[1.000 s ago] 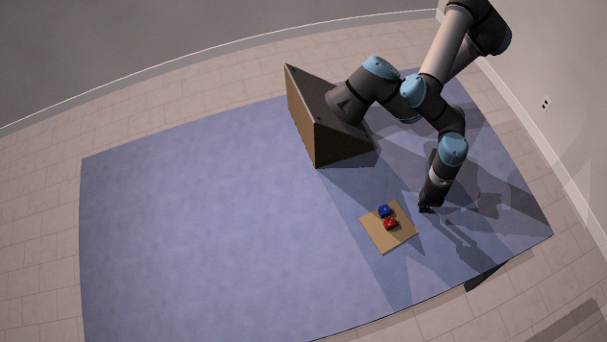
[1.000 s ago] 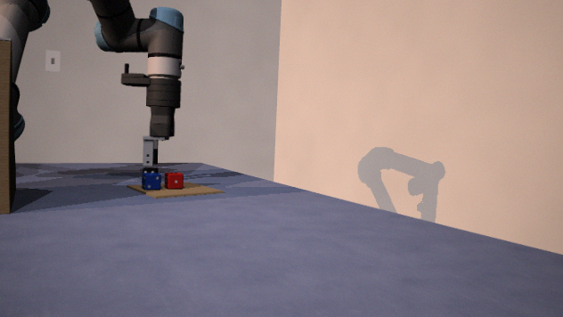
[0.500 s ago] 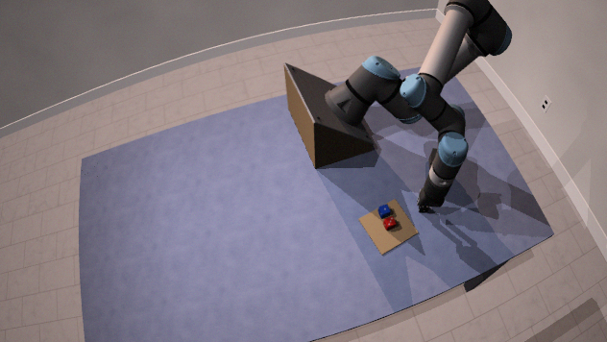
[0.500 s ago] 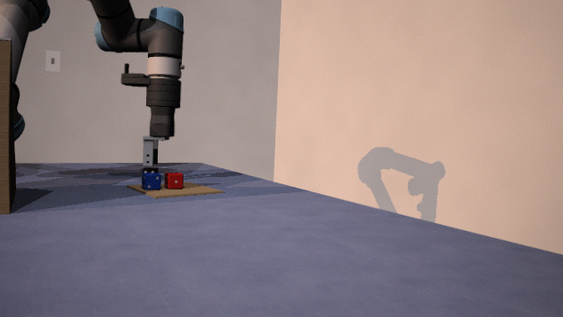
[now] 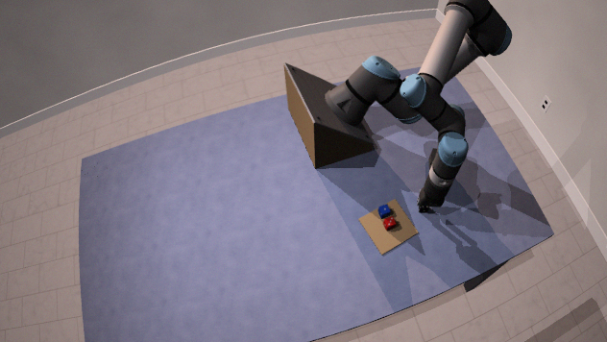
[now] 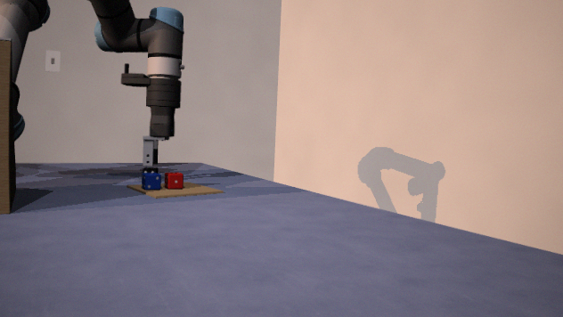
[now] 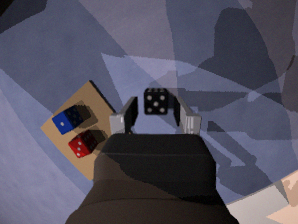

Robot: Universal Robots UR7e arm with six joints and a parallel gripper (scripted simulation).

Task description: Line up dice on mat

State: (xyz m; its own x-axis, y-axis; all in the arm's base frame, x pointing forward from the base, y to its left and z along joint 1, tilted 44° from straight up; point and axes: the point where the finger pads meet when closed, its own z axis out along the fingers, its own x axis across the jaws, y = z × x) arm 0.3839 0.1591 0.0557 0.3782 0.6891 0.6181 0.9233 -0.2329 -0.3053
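Observation:
My gripper (image 5: 423, 207) (image 6: 150, 166) (image 7: 155, 105) is open, pointing down at the black die (image 6: 150, 170) (image 7: 156, 101). The fingers stand to either side of that die in the wrist view, with gaps; it shows five on top and is off the mat. The tan mat (image 5: 384, 244) (image 6: 191, 191) (image 7: 95, 95) lies flat. On it sit the blue die (image 5: 384, 211) (image 6: 151, 182) (image 7: 65, 122), one on top, and the red die (image 5: 389, 223) (image 6: 174, 181) (image 7: 81, 145), whose top number I cannot read surely. The blue die is nearer the base.
The wooden robot stand (image 5: 343, 144) (image 6: 4, 134) is on the base side of the mat. The blue table top (image 5: 202, 216) (image 6: 267, 258) extends around it, and its front edge lies beyond the mat. Arm shadows cross the area around the black die.

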